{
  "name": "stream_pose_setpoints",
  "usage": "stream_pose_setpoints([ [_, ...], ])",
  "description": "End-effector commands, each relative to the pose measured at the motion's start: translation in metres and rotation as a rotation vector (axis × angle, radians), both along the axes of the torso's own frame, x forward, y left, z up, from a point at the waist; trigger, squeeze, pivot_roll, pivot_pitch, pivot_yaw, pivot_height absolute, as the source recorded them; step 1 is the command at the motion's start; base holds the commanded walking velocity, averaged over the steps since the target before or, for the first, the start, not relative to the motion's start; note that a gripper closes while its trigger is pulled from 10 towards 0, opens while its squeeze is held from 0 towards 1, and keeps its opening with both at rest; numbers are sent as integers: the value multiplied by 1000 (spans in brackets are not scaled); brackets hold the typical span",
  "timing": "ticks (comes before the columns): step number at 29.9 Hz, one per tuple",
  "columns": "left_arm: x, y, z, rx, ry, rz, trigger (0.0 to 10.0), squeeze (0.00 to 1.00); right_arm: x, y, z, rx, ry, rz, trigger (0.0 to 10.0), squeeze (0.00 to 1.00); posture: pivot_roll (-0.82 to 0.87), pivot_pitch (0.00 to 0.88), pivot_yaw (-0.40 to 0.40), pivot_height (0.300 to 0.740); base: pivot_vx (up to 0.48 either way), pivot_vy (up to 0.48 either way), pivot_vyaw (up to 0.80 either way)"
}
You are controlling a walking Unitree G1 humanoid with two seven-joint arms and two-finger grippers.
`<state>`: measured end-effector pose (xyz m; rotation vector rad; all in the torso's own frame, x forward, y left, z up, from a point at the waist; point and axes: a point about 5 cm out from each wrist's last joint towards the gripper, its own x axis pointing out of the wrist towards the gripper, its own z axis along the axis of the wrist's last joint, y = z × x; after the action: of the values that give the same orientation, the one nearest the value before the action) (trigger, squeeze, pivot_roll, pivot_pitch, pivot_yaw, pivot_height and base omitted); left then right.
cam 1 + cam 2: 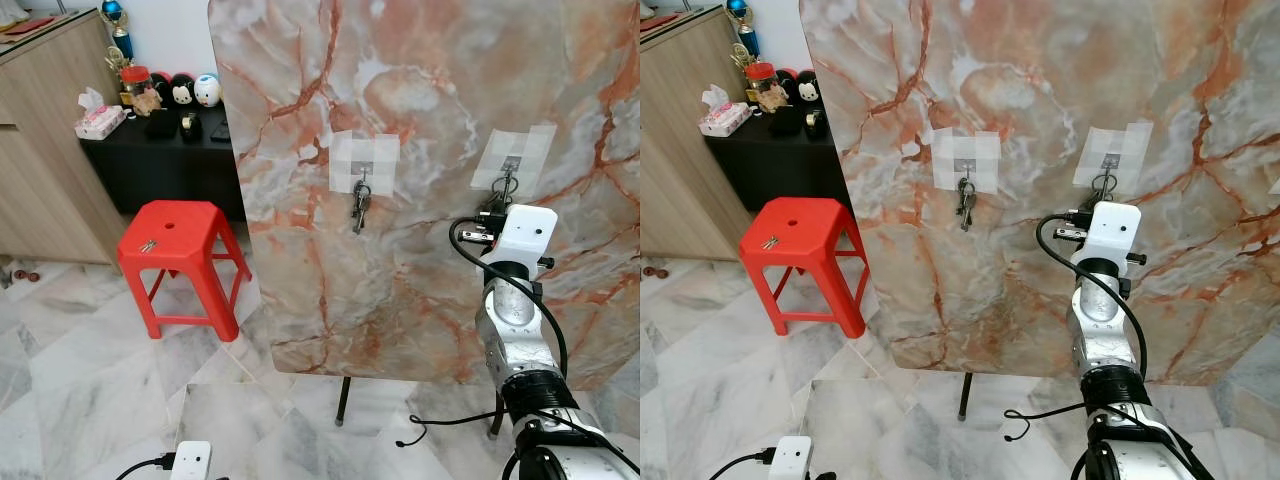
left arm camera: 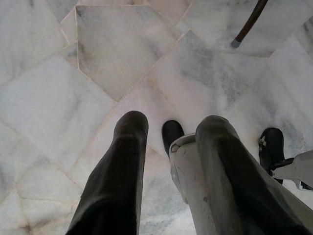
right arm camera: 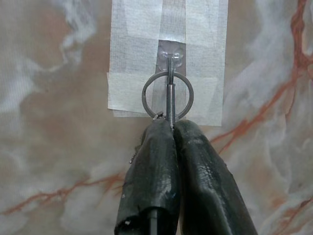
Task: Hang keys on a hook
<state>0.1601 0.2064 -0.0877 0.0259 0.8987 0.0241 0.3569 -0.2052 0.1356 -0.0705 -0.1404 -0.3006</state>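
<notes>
Right wrist view: right gripper (image 3: 171, 128) jaws clamping together on the key ring (image 3: 167, 95), ring looping over taped hook (image 3: 169, 58); left wrist view: left gripper (image 2: 168, 134) jaws hanging apart over floor (image 2: 98, 73).

The right arm (image 1: 515, 340) is built of rounded silver-grey metal segments joined by black bands, topped by a white, rounded-corner wrist camera housing (image 1: 523, 235) with small dark screw dots on its face. A black cable (image 1: 468, 250) loops out from beside that housing and runs down along the forearm, with more black cabling trailing near the elbow. Each gripper has two long, matte black, slightly scuffed fingers (image 3: 195, 176) with rounded tips, and the left wrist view shows black feet (image 2: 172, 137) and a pale silver-white leg shell (image 2: 188, 171).
</notes>
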Motion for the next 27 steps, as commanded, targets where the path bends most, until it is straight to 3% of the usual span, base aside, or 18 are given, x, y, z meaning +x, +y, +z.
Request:
stream_pose_setpoints([
  [1,-4,3,-2,9,24,-22,10000,0,4,-4,6,9,-3,-15,10000,0,-112,0,26,738,0,0,0],
  [27,1,-1,0,9,7,-29,10000,0,12,-1,15,17,-8,38,10000,0,-110,0,27,738,0,0,0],
])
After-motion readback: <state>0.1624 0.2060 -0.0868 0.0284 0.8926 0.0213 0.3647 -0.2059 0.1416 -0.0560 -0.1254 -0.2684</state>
